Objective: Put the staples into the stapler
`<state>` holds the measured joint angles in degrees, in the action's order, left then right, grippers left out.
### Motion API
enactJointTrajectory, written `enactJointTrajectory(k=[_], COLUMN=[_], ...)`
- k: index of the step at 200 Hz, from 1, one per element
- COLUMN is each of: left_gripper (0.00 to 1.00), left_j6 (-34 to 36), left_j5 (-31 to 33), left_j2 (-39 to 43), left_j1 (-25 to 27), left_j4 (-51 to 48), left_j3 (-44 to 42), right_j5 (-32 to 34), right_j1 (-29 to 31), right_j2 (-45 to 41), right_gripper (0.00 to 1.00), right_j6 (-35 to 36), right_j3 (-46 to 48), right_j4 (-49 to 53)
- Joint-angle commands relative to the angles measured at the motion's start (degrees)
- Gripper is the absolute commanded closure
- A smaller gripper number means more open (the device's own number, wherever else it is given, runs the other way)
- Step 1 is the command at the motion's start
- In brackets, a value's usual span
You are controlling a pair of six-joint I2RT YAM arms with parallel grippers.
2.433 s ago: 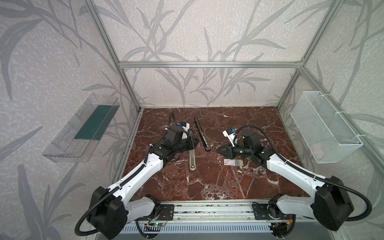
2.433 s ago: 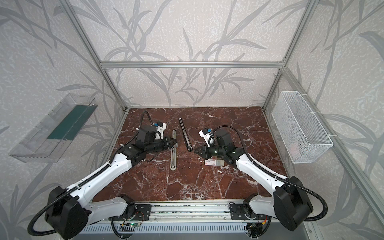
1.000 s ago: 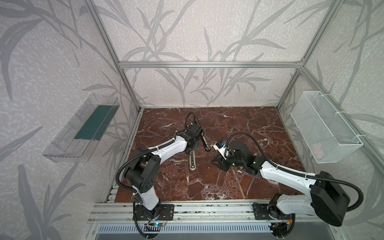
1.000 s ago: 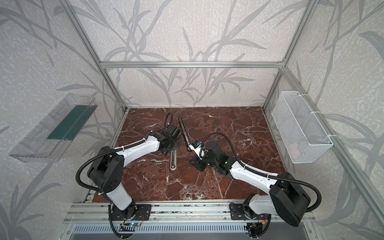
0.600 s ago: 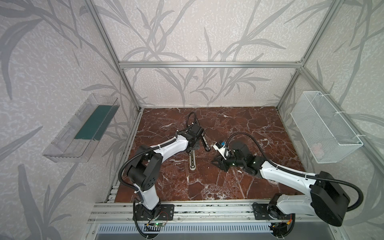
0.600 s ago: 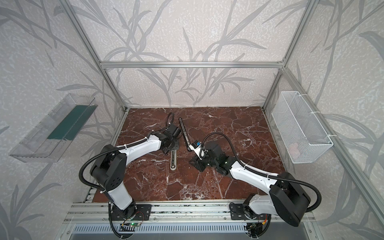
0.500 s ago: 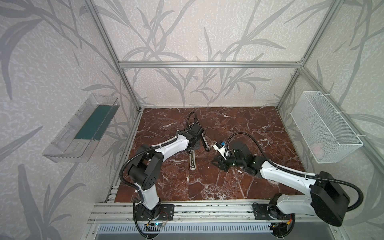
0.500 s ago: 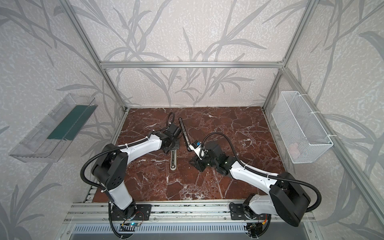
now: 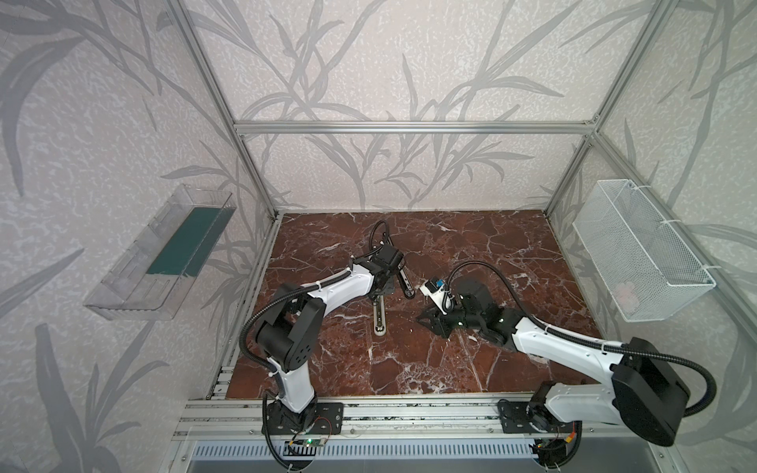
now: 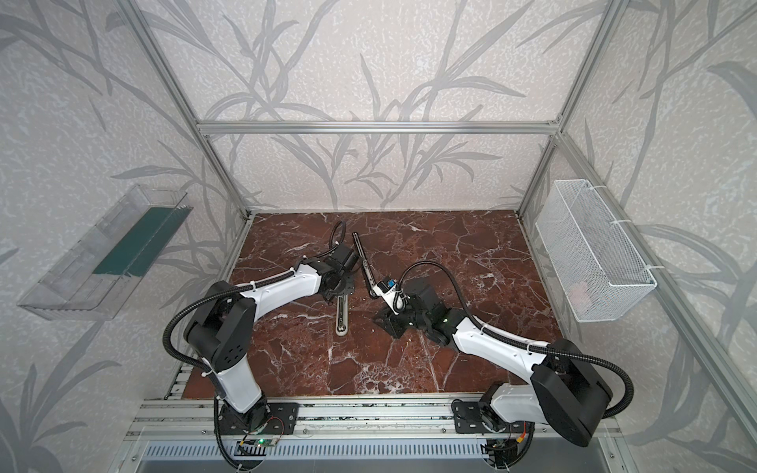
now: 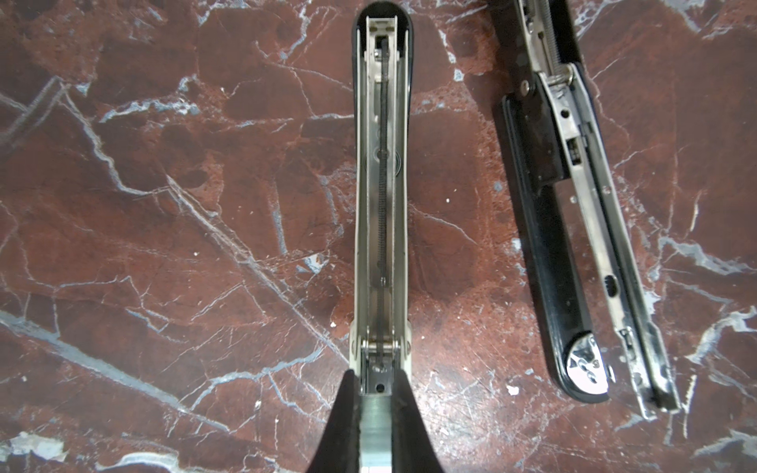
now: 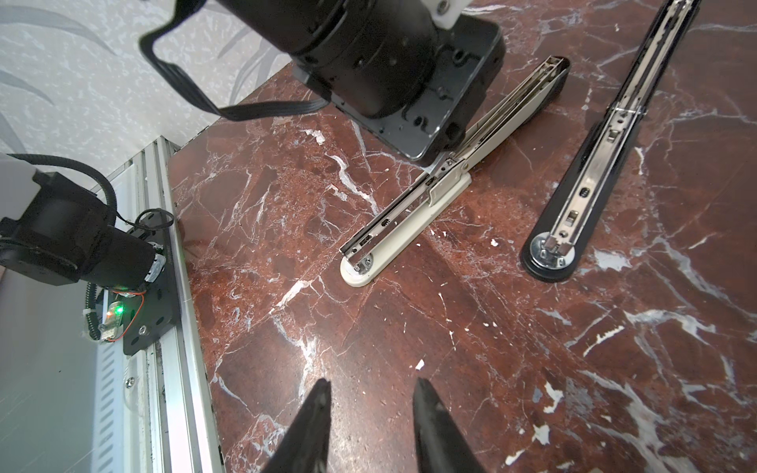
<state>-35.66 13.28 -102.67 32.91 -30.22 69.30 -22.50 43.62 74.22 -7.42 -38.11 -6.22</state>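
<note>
Pinching staples (image 11: 375,428) over white stapler (image 11: 381,204), left tool (image 11: 377,374) closed, right tool (image 12: 371,383) part-open, empty.

table (image 9: 491,245): near stapler (image 9: 379,317) left of centre | far stapler (image 9: 406,282) just right of it, further back, apart | staples (image 11: 375,422) in left gripper (image 11: 377,374) over near stapler's hinge | right gripper (image 12: 372,385) right of both | basket (image 9: 639,262) right wall, tray (image 9: 135,278) left wall

The left gripper (image 11: 377,376) is showing matte black fingers (image 11: 346,413), and between them the staples (image 11: 376,434) are gleaming grey, finely ribbed. Just ahead of the fingertips the cream stapler (image 11: 381,204) is baring a silver channel with a dark spring; beside it, the black stapler (image 11: 549,262) is shining with chrome. Beneath the fingers the marble tabletop (image 11: 164,245) is running red-brown with white veins.
</note>
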Motion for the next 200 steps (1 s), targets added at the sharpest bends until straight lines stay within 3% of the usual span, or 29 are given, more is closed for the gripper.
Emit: enactJointTrajectory(k=[1,111,200], left_gripper=[0.95,0.95,0.94], left_j6=[0.50,0.51,-0.11], left_j5=[1.89,1.55,1.27], left_j2=[-0.93,-3.22,-0.49], left_j1=[0.32,0.58,0.93], left_j4=[-0.23,1.34,2.77], left_j3=[1.11,0.51,-3.26], right_j5=[0.23,0.69,1.13], right_j1=[0.50,0.46,0.45], right_j2=[-1.14,-1.73,-1.60], right_gripper=[0.65,0.65,0.65], right_j6=[0.35,0.61,0.71], right_j3=[0.23,-0.04,-0.65], right_j4=[-0.55,0.49,0.94])
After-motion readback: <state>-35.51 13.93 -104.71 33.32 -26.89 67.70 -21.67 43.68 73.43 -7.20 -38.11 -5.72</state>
